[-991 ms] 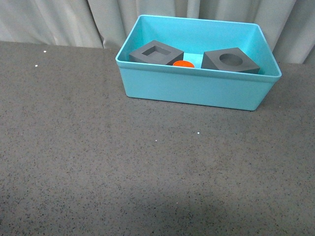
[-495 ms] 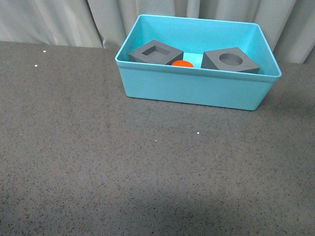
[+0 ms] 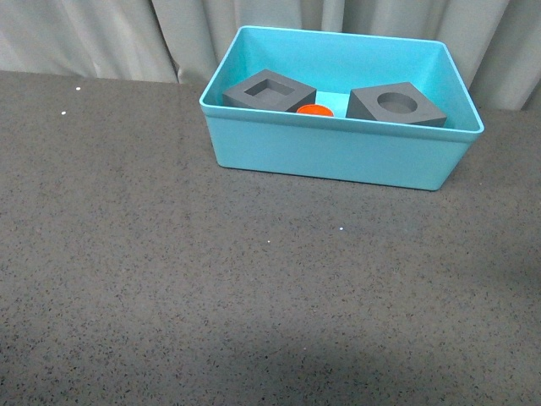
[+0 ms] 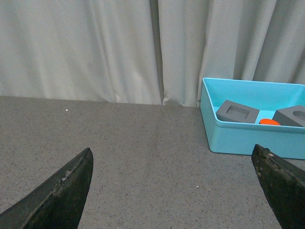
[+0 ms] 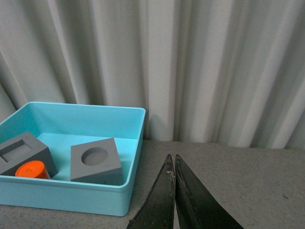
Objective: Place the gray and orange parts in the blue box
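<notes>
Neither gripper shows in the front view, which takes in only the dark table (image 3: 169, 279) and the blue box (image 3: 338, 156) at its back edge, in front of the curtain (image 3: 84, 34). Inside the box the cube with the square recess (image 3: 269, 90) sits at the left, the cube with the round recess (image 3: 396, 104) at the right, and the orange cylinder (image 3: 314, 110) between them, close to the near wall; no loose part lies on the table here. From the left wrist view, the left gripper (image 4: 176, 186) has its jaws spread wide with nothing between them, well apart from the box (image 4: 238, 138), and the same three parts are visible inside it. From the right wrist view, the right gripper (image 5: 174, 191) has its fingers pressed together on nothing, near the box's right end; the round-recess cube (image 5: 95, 161), the square-recess cube (image 5: 21, 152) and the cylinder (image 5: 31, 170) all rest on the box floor. By these views, the task looks complete, with both arms clear of the box and nothing left to place.
</notes>
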`<state>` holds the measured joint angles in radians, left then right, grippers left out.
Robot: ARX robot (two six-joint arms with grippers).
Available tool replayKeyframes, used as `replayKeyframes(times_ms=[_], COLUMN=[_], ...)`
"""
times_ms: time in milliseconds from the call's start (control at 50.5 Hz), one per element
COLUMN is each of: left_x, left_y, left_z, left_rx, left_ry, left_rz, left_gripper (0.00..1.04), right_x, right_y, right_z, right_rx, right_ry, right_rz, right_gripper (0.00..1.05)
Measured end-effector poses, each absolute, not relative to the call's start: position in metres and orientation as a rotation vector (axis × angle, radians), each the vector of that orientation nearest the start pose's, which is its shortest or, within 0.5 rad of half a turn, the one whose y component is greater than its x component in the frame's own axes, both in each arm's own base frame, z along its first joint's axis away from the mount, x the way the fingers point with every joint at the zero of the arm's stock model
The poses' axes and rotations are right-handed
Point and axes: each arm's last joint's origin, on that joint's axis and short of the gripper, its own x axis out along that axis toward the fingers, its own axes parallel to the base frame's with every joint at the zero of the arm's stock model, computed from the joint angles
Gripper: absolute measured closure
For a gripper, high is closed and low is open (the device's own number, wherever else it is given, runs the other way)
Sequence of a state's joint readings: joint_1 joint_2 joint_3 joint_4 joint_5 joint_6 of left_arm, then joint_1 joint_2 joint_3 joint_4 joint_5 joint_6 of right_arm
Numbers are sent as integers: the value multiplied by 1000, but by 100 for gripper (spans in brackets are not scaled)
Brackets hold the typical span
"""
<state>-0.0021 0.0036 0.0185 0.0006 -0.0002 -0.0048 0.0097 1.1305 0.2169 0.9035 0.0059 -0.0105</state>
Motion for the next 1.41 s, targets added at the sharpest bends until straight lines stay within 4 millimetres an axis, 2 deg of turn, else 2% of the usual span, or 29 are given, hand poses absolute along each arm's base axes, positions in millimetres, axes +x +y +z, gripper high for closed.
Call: replayKeyframes(times_ms=[277,575,693,951,1407], left_x=[97,97,97,97,97], left_y=[0,0,0,0,0], left_z=[170,170,169,170,170], left_rx=[-5,-5,-5,-5,-5], left_ry=[-15,-15,-15,-15,-15], left_rz=[-2,-2,-2,-2,-2], left_gripper=[7,7,7,7,7], right_x=[171,150,142,128,115], right_y=[0,0,0,0,0], right_z=[175,161,163,167,168], right_rx=[-11,-11,-11,-10,-10], right_ry=[14,22,10,0,-7], right_rz=[-3,0,0,0,0], right_gripper=[104,104,104,104,104])
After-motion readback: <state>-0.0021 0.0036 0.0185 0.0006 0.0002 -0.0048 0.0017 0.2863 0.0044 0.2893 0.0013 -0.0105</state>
